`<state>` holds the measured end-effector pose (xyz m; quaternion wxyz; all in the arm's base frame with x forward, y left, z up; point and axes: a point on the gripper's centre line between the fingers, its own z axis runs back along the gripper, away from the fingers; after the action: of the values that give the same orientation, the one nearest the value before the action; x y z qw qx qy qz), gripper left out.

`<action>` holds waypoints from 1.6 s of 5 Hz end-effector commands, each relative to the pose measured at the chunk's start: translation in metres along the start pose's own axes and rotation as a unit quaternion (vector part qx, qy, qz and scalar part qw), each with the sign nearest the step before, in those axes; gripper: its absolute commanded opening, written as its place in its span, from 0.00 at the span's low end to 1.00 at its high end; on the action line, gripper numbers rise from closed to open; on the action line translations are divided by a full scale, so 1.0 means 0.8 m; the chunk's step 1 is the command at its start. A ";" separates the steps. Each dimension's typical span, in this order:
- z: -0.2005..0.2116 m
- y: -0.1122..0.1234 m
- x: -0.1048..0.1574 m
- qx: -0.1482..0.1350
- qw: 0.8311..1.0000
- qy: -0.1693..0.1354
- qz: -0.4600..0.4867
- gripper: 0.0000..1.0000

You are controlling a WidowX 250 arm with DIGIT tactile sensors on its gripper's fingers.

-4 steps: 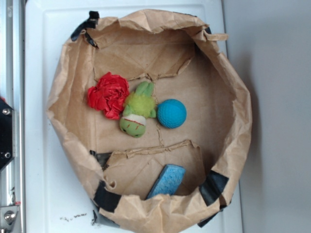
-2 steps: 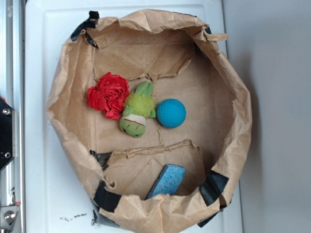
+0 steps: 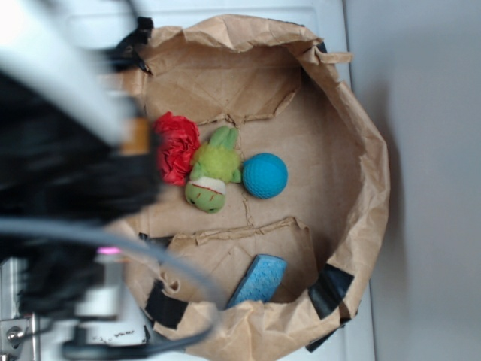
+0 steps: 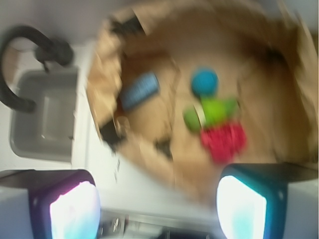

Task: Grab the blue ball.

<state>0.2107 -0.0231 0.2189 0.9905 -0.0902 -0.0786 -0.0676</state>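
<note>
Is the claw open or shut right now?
Open. In the wrist view the two fingers stand far apart at the bottom corners, nothing between them; the claw is well short of the blue ball in the paper bag.

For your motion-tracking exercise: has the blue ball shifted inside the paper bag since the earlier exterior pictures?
No. The blue ball sits in the same spot, just right of the green plush toy and above the torn cardboard flap, as before.

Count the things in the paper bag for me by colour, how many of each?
Blue: 2, the blue ball and the blue sponge
Green: 1, the green plush toy
Red: 1, the crumpled red thing
Total: 4
</note>
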 end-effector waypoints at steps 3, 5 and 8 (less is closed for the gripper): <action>0.015 0.002 0.006 0.004 1.000 -0.023 0.002 1.00; -0.045 0.054 0.033 0.025 0.997 -0.061 0.038 1.00; -0.160 0.083 0.074 0.086 0.992 -0.084 0.036 1.00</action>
<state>0.2923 0.0116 0.0794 0.9898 -0.0146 -0.1414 -0.0135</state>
